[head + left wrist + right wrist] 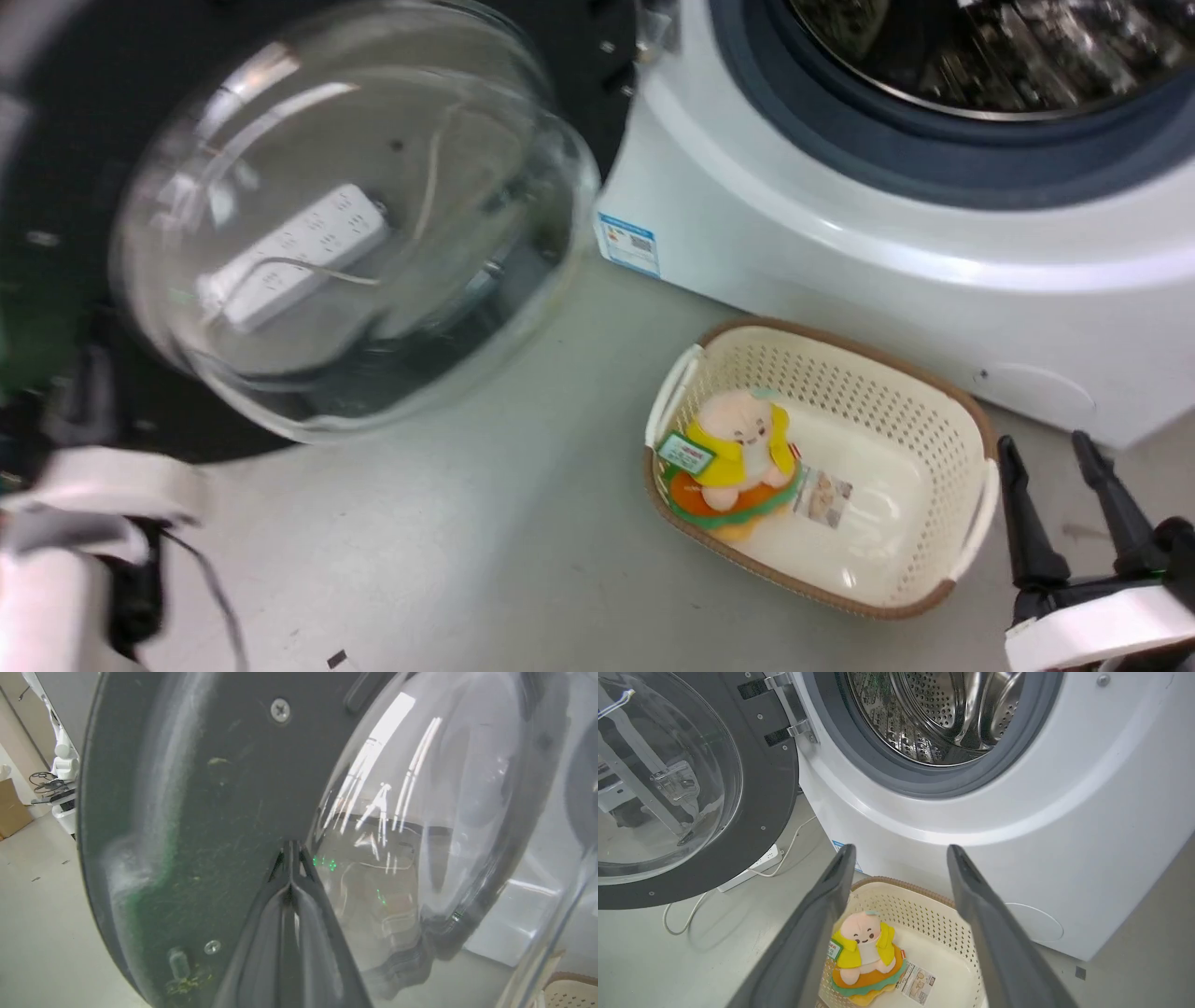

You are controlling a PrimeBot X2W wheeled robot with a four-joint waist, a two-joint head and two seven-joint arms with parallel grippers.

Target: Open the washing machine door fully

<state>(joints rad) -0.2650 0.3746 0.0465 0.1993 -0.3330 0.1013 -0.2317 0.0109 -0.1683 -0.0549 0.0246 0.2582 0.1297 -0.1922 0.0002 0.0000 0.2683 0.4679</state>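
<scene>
While one washing machine door [355, 215] hangs wide open left of one white washing machine [840, 233], the left gripper [290, 858], fingers pressed together, sets its tips against the door's dark inner face, and the right gripper [901, 851], fingers spread wide and empty, hovers to the right of one basket [924, 896] holding one plush toy [864, 947].

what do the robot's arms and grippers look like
Each gripper has two long, dark grey fingers that taper to narrow tips, as on the right gripper and the left gripper. The right wrist has a smooth white shell. The left arm is white too, with a thin black cable beside it.
</scene>
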